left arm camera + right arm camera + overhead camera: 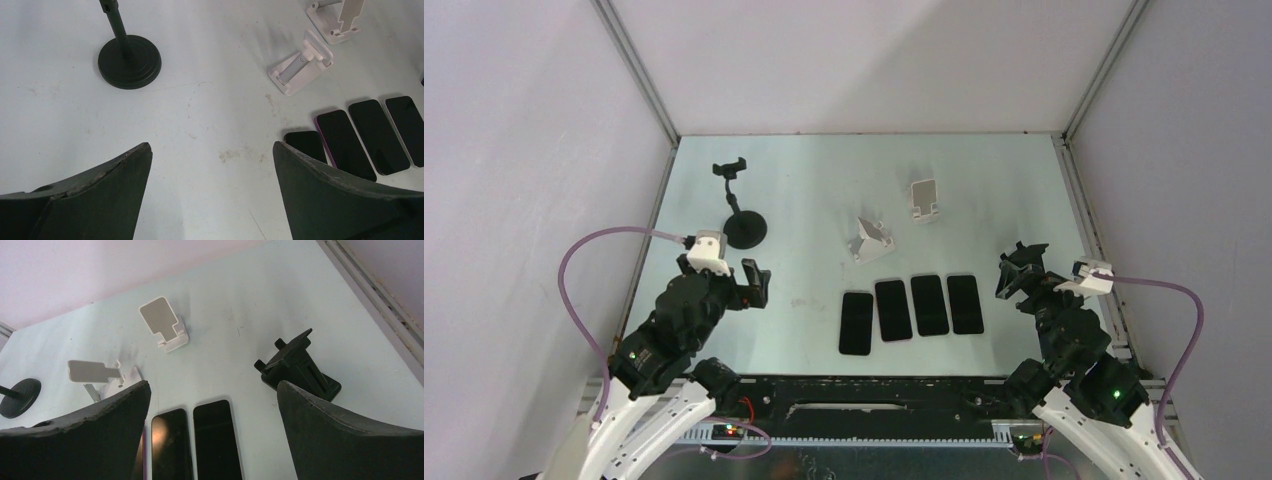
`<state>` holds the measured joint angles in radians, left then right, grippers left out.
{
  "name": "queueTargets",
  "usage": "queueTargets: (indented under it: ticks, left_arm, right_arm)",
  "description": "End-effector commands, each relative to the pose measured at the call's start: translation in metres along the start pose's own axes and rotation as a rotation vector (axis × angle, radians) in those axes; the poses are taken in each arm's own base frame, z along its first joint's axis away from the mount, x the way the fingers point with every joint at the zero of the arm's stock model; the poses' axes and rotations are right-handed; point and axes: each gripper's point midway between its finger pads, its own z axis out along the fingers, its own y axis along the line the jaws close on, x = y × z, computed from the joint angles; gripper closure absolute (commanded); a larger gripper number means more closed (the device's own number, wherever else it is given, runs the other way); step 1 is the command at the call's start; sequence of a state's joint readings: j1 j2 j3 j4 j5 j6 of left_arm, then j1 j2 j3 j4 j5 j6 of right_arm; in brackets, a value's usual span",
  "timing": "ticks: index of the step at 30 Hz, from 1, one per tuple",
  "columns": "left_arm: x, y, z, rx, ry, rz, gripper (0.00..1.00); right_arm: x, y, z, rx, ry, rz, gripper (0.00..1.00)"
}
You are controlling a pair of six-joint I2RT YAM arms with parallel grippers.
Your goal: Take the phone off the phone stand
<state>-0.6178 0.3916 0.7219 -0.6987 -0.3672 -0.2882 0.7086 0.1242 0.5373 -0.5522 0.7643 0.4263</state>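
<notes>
Several dark phones (893,309) lie flat side by side on the table, screens up; the left wrist view shows the same phones (378,135). None of the stands in view holds a phone: a black pole stand (746,230) with a round base, a folded white stand (871,240), an upright white stand (925,200), and a low black stand (300,367). My left gripper (211,146) hangs open over bare table, left of the phones. Just right of the row my right gripper (214,384) is open, by the low black stand.
White walls enclose the table on three sides. A metal rail (380,295) runs along the right edge near the black stand. The pole stand's clamp (731,167) rises at the back left. Purple cables loop from both wrists.
</notes>
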Motion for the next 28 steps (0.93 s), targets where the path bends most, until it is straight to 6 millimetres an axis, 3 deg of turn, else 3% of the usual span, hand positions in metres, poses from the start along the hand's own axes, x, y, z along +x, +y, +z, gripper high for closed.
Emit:
queueTargets:
  ticks: [1,28]
  left_arm:
    - [-0.0166,-0.0009,-0.0048,0.004,-0.057,-0.021,0.02]
    - [-0.0117,-0.0072,0.0005,0.028,-0.023,0.002,0.02]
  right_arm:
    - [-0.0025,-0.0005,0.0013,0.015,-0.011,0.011,0.01]
    - [0.0052,0.0032,0.0017,0.017,0.018,0.063,0.01]
